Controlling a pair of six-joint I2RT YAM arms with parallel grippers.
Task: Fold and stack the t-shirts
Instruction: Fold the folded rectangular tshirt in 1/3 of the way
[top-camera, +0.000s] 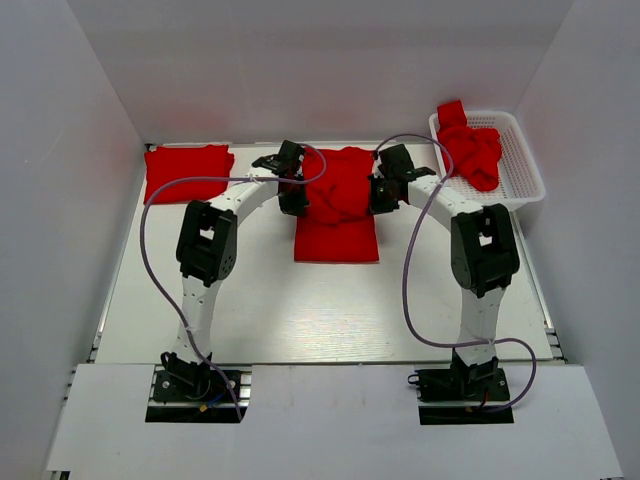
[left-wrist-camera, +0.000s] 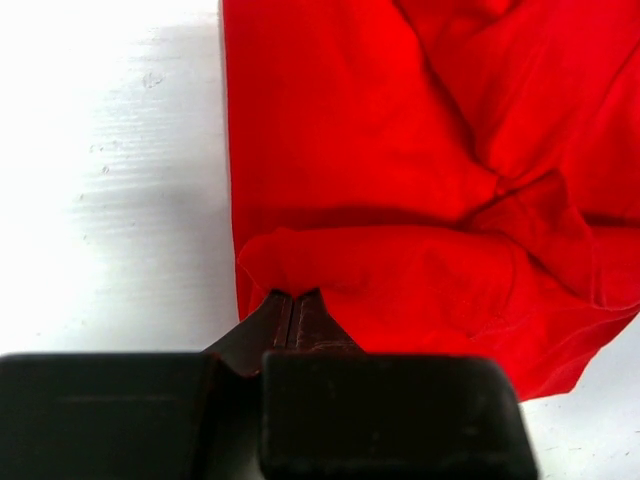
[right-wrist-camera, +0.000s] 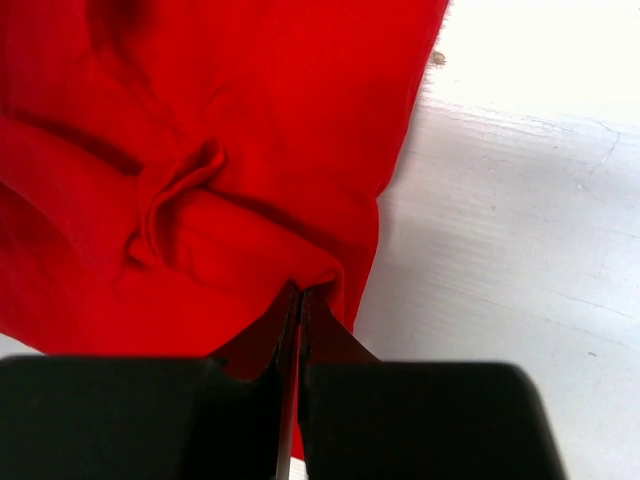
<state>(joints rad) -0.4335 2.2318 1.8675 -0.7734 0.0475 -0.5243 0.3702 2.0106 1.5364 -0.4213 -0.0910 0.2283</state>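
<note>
one t-shirt (top-camera: 337, 205), long axis near-to-far, left tool (left-wrist-camera: 293, 297) and right tool (right-wrist-camera: 302, 291) clamped on its sides

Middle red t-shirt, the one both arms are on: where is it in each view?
Top external: middle t-shirt centre, between both arms.
Left wrist: middle t-shirt fills the upper right, left end effector pinching its edge.
Right wrist: middle t-shirt fills the upper left, right end effector pinching its edge.
Shared landmark: white table.

White arms (top-camera: 250, 193), black joints (top-camera: 207, 243), purple cables (top-camera: 407, 290)
</note>
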